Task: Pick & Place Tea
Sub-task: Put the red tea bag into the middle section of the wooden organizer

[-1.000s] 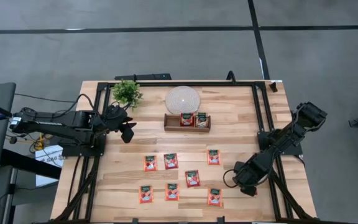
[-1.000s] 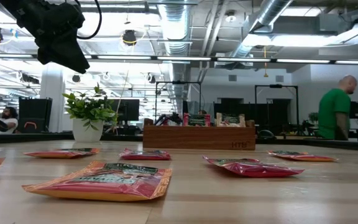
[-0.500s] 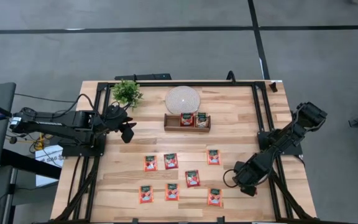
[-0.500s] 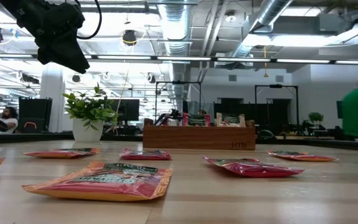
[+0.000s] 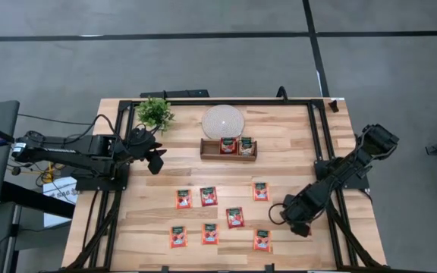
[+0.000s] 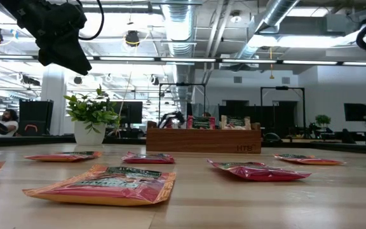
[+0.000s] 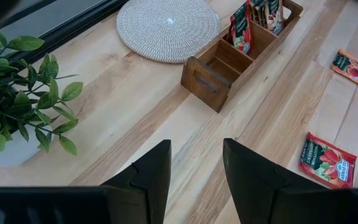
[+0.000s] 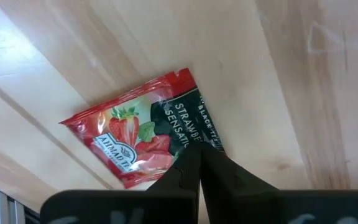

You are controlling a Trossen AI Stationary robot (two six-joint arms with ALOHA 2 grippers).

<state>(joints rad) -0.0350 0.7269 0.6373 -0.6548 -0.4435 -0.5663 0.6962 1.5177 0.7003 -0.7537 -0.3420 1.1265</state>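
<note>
Several red tea packets lie flat on the wooden table, among them one near the near-right corner (image 5: 262,240). The right wrist view shows this strawberry packet (image 8: 143,140) close up. My right gripper (image 5: 293,220) is shut and hangs just right of it; its fingertips (image 8: 197,163) point at the packet's edge, and no touch shows. A wooden holder (image 5: 228,149) has two packets standing in it. My left gripper (image 5: 155,158) is open and waits raised at the table's left, beside the plant (image 7: 194,180).
A potted plant (image 5: 155,112) stands at the far left and a round woven mat (image 5: 223,121) lies behind the holder. Black frame rails run along the table's edges (image 5: 319,144). Bare wood lies between the holder and the packets.
My right gripper has shifted a little toward the table's left and the packets, and has closed fully. In the room behind, a person in green has walked off to the right.
</note>
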